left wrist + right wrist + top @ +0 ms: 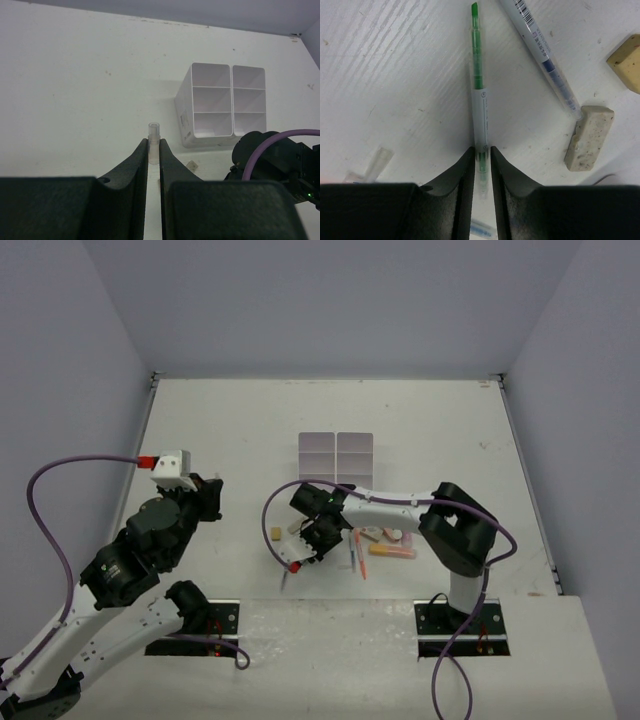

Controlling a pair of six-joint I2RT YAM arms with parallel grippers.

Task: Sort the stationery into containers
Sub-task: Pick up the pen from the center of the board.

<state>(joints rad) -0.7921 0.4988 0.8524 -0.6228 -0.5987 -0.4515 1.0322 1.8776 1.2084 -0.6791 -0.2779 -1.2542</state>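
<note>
Right gripper (pixel 481 150) pinches green pen (pixel 478 75) beside grey pen (pixel 545 55); left gripper (pixel 154 145) pinches clear pen (pixel 153 131), open table (pixel 75 100) left of organizer (pixel 186 115).

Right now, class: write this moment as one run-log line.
left gripper: shut on clear pen | right gripper: shut on green pen on table | organizer: looks empty

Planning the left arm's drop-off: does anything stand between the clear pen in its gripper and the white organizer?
Nothing visible does. The left gripper is shut on the clear pen, and the table between it and the organizer is bare in the left wrist view. The right arm sits off that path, at the organizer's near edge.
</note>
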